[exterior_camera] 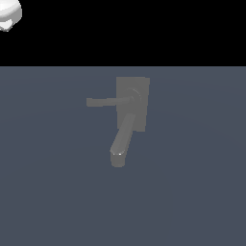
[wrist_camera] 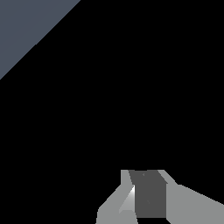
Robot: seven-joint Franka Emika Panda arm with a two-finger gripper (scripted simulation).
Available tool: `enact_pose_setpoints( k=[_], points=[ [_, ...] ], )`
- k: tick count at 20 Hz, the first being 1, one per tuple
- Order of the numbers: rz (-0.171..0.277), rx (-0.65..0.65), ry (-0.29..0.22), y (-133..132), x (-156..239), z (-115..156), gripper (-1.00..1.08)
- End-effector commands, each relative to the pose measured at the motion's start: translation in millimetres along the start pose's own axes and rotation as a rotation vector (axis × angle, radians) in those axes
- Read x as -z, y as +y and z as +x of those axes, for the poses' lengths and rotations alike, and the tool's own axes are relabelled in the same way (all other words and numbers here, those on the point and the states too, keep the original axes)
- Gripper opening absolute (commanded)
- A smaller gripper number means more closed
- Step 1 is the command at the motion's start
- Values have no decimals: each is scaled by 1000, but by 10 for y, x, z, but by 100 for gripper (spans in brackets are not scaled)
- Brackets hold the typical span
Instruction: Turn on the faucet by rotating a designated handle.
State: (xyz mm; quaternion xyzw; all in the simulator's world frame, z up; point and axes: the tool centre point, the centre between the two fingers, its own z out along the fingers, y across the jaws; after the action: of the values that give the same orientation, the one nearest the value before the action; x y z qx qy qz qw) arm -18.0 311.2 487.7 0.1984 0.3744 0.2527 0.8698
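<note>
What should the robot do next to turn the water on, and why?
Probably move toward the handle. Only a bit of the white arm shows in the exterior view's top left corner, far from the faucet, and the wrist view shows no faucet, so nothing touches the handle.

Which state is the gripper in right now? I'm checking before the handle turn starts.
Gripper: cannot be told whether open or closed; it holds nothing visible and is nowhere near the handle.
</note>
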Motion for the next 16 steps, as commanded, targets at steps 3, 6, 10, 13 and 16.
enact_pose_setpoints(
  k=[3, 6, 10, 13, 16],
  points=[
    [14, 153, 144, -636, 230, 547, -100],
    [39, 254, 239, -1131, 414, 843, -100],
    [89, 388, 362, -1850, 697, 1139, -100],
    [131, 475, 443, -2353, 910, 1268, -100],
    [172, 547, 508, -2780, 1103, 1334, -100]
  ],
)
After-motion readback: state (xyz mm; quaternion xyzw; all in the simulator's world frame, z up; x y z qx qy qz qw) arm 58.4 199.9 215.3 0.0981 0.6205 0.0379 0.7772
